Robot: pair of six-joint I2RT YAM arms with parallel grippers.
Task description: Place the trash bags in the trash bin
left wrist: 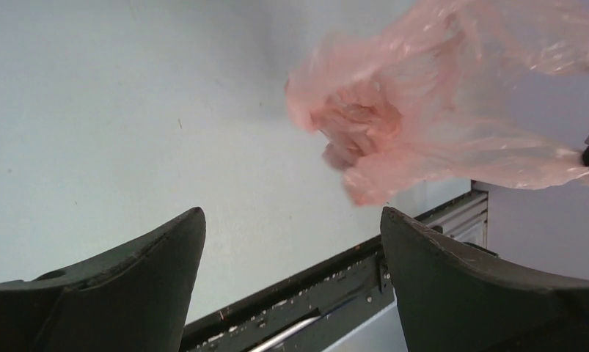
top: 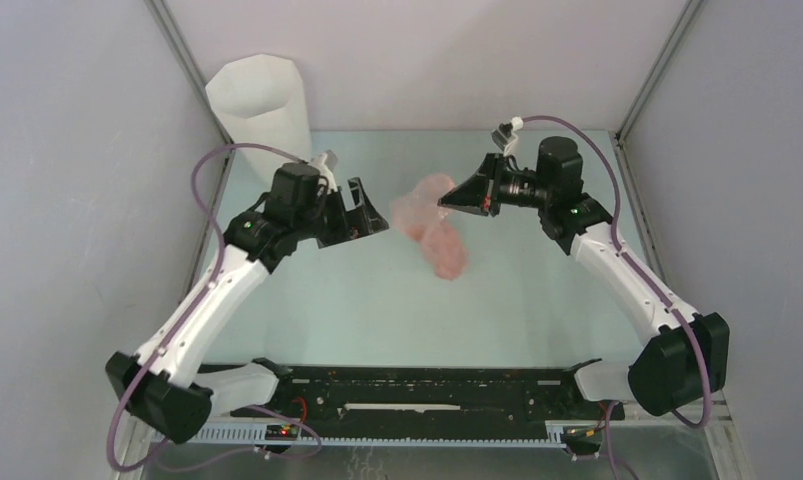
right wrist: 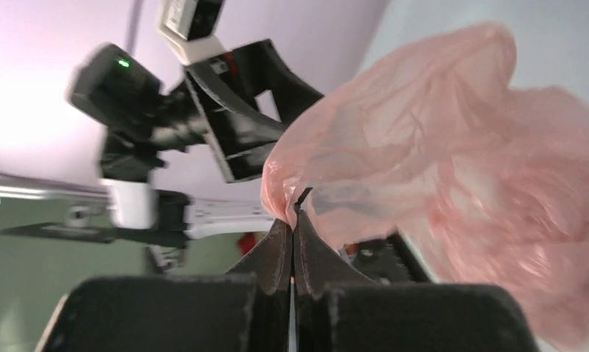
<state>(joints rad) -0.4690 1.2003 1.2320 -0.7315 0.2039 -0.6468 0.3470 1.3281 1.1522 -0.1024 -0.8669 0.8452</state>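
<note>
Bag point(right wrist: 460, 183) in R hand point(right wrist: 297, 214) tips

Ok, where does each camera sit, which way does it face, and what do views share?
Top external: fixed above and behind, looking down on the pale table, left arm, right arm, white faceted plastic bin far left, and crinkly translucent pink plastic bag.
Left wrist: on the left arm, facing the bag; its own open jaws at bottom.
Right wrist: on the right arm, facing the left arm; its jaws shut on the bag.
Shared: all show the bag.
</note>
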